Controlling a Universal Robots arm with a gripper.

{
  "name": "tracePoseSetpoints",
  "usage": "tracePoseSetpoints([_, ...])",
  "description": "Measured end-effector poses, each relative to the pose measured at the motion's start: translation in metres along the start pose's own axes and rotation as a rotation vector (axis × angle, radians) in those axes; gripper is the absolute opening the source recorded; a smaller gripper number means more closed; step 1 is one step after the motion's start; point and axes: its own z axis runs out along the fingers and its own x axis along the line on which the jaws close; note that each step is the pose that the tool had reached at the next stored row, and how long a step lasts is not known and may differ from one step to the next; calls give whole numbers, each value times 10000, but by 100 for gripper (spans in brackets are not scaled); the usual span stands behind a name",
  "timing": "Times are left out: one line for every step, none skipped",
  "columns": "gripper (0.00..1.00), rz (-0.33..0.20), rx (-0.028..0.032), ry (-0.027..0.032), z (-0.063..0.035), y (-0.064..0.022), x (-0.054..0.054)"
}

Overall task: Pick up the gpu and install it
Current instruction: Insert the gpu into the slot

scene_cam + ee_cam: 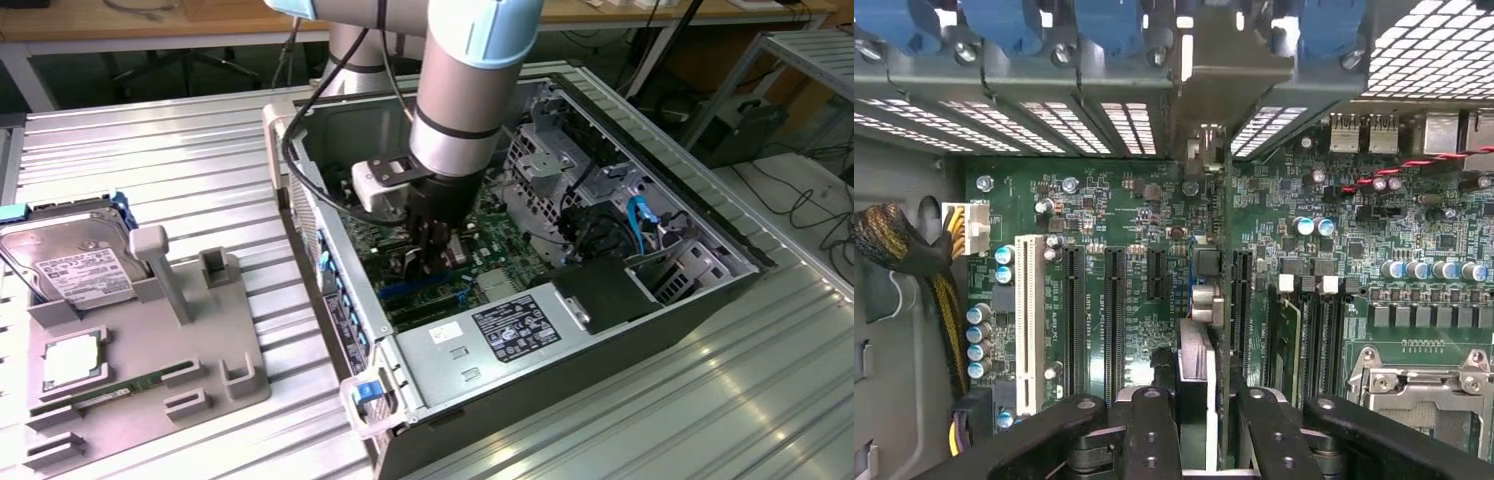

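My gripper (434, 248) is lowered inside the open computer case (694, 215), just above the green motherboard (501, 250). In the wrist view its black fingers (1154, 420) are shut on the gpu (1204, 295), seen edge-on as a thin dark card. The card runs from between the fingers toward the case's rear slot openings, where its silver end bracket (1199, 70) stands. It hangs over the motherboard (1154, 200) among the long black expansion slots (1114, 310). Whether its edge touches a slot I cannot tell.
A yellow-and-black cable bundle (904, 250) and a white slot (1029, 320) lie beside the black slots, with the CPU socket (1424, 390) opposite. A silver power supply (507, 325) fills the case's near end. Outside it, a grey fixture (147, 370) holds a hard drive (67, 265).
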Motion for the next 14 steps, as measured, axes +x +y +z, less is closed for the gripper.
tracePoseSetpoints([28,4,1,-2,1,1,2])
tracePoseSetpoints([28,12,1,-1,2,-15,13])
tracePoseSetpoints([28,11,0,0,2,-19,13])
tracePoseSetpoints([28,11,-9,0,111,10,11])
tracePoseSetpoints([28,13,-10,-9,93,9,10])
tracePoseSetpoints([28,15,-13,0,43,10,11])
tracePoseSetpoints([28,16,-13,1,55,10,16])
tracePoseSetpoints([28,17,-14,2,60,10,17])
tracePoseSetpoints([28,18,-13,1,66,9,17])
tracePoseSetpoints([28,18,-15,4,68,10,18])
tracePoseSetpoints([28,18,-15,4,69,10,17])
tracePoseSetpoints([28,18,-14,2,73,9,17])
tracePoseSetpoints([28,18,-12,-1,82,9,17])
tracePoseSetpoints([28,18,-12,0,91,9,17])
